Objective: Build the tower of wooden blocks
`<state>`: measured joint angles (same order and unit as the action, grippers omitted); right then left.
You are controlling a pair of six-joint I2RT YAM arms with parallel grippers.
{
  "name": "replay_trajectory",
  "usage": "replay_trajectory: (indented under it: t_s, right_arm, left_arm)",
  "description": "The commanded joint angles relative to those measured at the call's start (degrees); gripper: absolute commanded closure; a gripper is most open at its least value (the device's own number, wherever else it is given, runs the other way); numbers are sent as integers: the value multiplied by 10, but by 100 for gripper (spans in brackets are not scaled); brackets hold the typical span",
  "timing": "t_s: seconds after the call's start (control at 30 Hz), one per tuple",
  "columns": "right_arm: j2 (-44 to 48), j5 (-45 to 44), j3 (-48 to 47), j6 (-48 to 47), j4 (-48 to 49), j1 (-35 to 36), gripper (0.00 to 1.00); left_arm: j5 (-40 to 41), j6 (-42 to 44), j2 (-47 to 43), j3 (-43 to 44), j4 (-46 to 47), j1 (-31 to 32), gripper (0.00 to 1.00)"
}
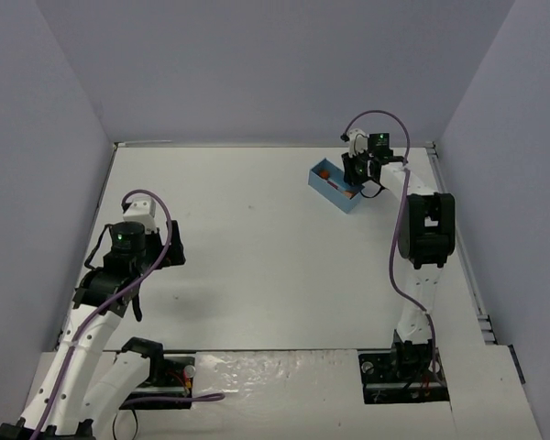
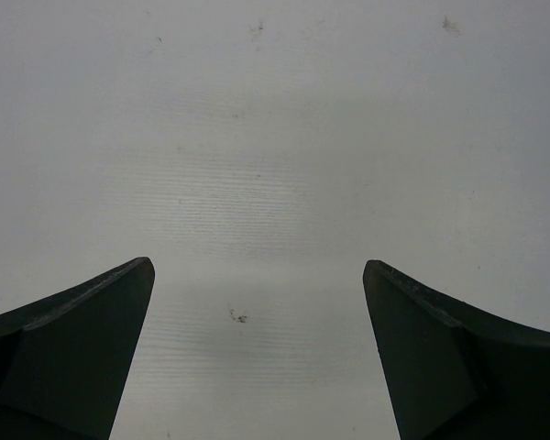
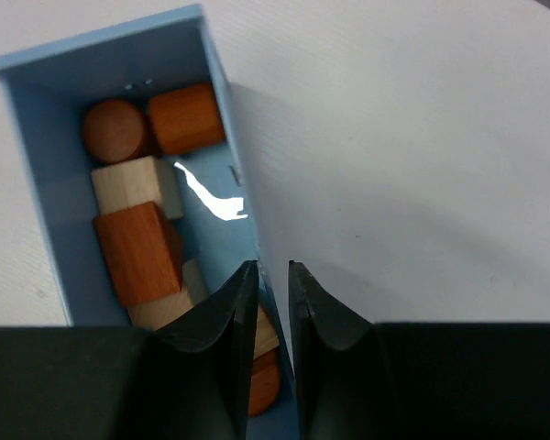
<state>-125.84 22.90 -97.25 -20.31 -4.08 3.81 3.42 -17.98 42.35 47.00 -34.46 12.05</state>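
Blocks of orange-brown and tan wood (image 3: 137, 252) lie unstacked in a light blue rectangular box (image 3: 50, 174) at the white table's (image 1: 257, 257) far right corner; right gripper (image 3: 267, 275) pinches its long wall; left gripper (image 2: 258, 270) gapes, well apart.

Left arm (image 1: 73, 353) bent at near left, left gripper (image 2: 258, 263) spread wide; right arm (image 1: 426, 229) stretched far right, right gripper (image 3: 272, 268) pinched on the light blue box (image 3: 46, 165) wall.
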Motion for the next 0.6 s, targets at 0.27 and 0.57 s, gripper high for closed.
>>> replay_trajectory:
  t_s: [0.27,0.57]
  right_arm:
    - [152,-214,84,-86,16,117,100]
    - [254,-418,252,-98,96,213,100]
  left_arm:
    - [-3,-10,-3,6,16,1,3]
    - [17,4,-22,1,20,1,3]
